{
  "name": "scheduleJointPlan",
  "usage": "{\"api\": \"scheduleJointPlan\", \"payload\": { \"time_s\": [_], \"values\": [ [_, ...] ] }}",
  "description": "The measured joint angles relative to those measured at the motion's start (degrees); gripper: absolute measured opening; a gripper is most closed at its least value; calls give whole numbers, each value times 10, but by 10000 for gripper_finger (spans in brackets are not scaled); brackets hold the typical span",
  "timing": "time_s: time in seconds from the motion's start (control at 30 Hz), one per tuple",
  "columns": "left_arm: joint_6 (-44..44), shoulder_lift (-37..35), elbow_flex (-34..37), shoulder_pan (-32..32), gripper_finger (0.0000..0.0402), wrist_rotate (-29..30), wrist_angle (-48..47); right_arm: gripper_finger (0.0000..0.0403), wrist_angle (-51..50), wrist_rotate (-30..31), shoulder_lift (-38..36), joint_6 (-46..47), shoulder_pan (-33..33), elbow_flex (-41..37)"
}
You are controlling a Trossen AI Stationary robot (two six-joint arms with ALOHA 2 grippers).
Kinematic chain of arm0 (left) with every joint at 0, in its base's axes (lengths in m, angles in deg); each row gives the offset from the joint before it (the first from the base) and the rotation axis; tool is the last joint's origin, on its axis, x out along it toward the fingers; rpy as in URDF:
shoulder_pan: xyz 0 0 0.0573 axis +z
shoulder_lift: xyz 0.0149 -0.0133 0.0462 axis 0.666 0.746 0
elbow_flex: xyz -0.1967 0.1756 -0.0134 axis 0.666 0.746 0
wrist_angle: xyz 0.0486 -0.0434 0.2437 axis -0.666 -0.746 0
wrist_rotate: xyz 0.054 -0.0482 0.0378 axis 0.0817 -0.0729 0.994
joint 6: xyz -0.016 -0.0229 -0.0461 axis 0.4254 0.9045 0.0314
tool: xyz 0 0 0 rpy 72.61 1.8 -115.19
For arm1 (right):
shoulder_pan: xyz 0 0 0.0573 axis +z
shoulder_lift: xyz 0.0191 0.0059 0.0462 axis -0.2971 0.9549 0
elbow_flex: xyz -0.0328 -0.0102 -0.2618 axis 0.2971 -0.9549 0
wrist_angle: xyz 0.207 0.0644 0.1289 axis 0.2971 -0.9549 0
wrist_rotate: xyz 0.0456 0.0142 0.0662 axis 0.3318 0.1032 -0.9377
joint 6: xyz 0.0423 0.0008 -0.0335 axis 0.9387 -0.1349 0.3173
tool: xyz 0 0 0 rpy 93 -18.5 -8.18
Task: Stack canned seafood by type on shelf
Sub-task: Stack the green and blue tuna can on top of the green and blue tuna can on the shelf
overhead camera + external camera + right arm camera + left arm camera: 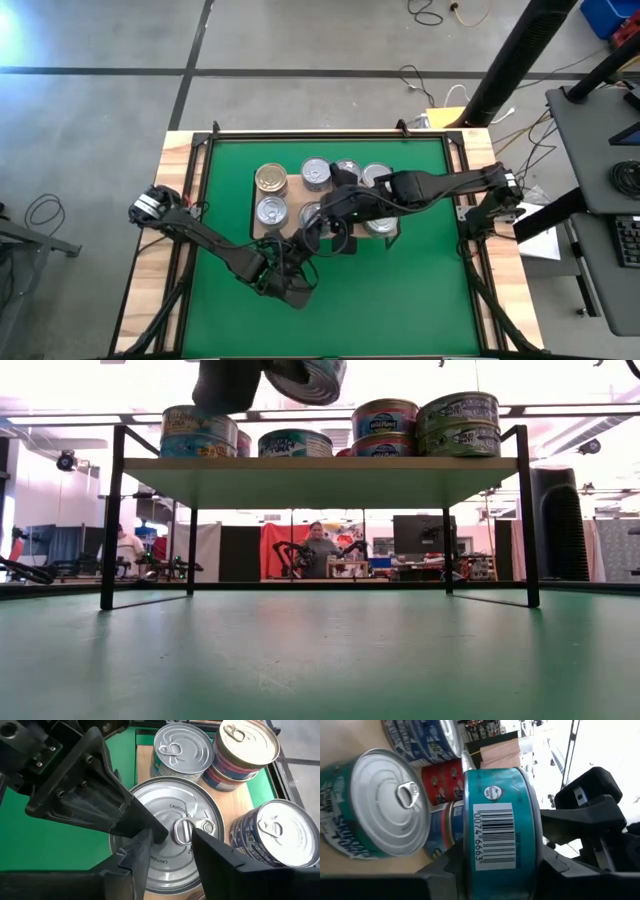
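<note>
The shelf carries several tins of canned seafood, some stacked two high. From above, a gold-lidded tin and silver-lidded tins show on it. My left gripper is shut on a teal tin, which hangs above the shelf's near side. My right gripper stands open just over that tin's silver lid, a finger on each side of the pull tab. Whether it touches the lid, I cannot tell. My left gripper pinches the teal tin by its two flat faces. One finger lies across the lid; the tin hides the other under the base. The fingers come in level from the table's near left. The tin hangs clear of the shelf, slightly tilted.
A green mat covers the table around the shelf, with bare room on its near side. Both arms cross over the shelf's near half. People and equipment show in the room beyond the table.
</note>
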Motion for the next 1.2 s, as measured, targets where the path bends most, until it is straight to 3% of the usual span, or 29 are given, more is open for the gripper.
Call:
{"api": "scheduleJointPlan", "payload": {
  "time_s": [0.1,0.23,0.43,0.5,0.67,1.03,1.2],
  "values": [
    [29,0,-25,0,117,-15,-70,149,-4,0,-1,6,0,0],
    [152,0,-67,10,117,-80,-232,165,-9,0,2,7,0,0],
    [165,-2,-137,39,117,-190,-392,181,-19,10,2,-3,-2,-1],
    [179,-2,-149,43,119,-201,-441,185,-39,-5,2,-12,-1,-1],
    [179,-2,-156,50,155,-222,-452,199,-42,-21,3,-24,0,-2],
    [175,-2,-155,57,157,-253,-458,217,-10,-12,3,-25,-12,-33],
    [165,-2,-155,57,180,-265,-466,216,-7,-10,3,-26,-12,-39]
  ]
}}
